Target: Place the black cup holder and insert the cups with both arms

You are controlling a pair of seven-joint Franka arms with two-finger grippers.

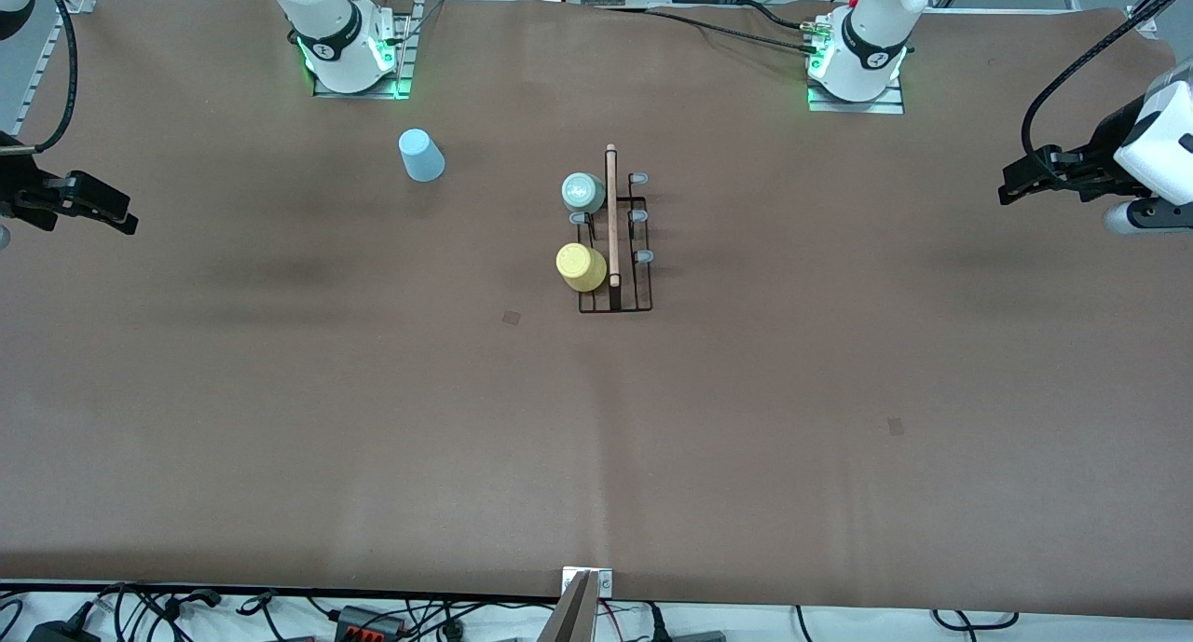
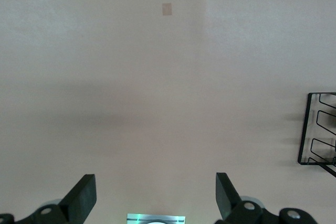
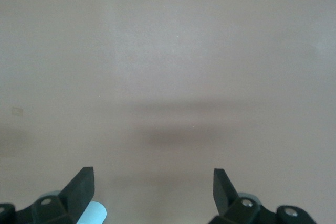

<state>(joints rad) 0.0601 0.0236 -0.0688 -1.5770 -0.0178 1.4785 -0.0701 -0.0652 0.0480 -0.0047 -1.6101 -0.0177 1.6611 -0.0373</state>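
Front view shows the wide brown cloth-covered surface with the thin black wire cup holder standing at its middle, a light wooden rod along its top. The two white robot arms are drawn back to the ends of the surface, each waiting. The left claw hangs over the left arm's end, well apart from the holder; the right claw hangs over the right arm's end. In each wrist view the fingers stand wide apart with nothing between them, so both claws are released.

Two small tapered plastic tumblers sit upside down on the holder's prongs on the side toward the right arm: the pale mint green cup farther from the front camera, the yellow cup nearer to it. The light blue cup stands on the surface, away from the holder toward the right arm's base, not yet inserted.

The risks, as I judge them, centre on that last cup. It stands upside down on its rim, so a pinch on its smooth tapered wall could squirt it away or tip it. The holder is light wire: a cup pushed onto a grey-tipped prong off-centre could shove or tip the whole rack, shaking the two mounted cups loose. An approach from the right arm's end could also knock the mint cup.
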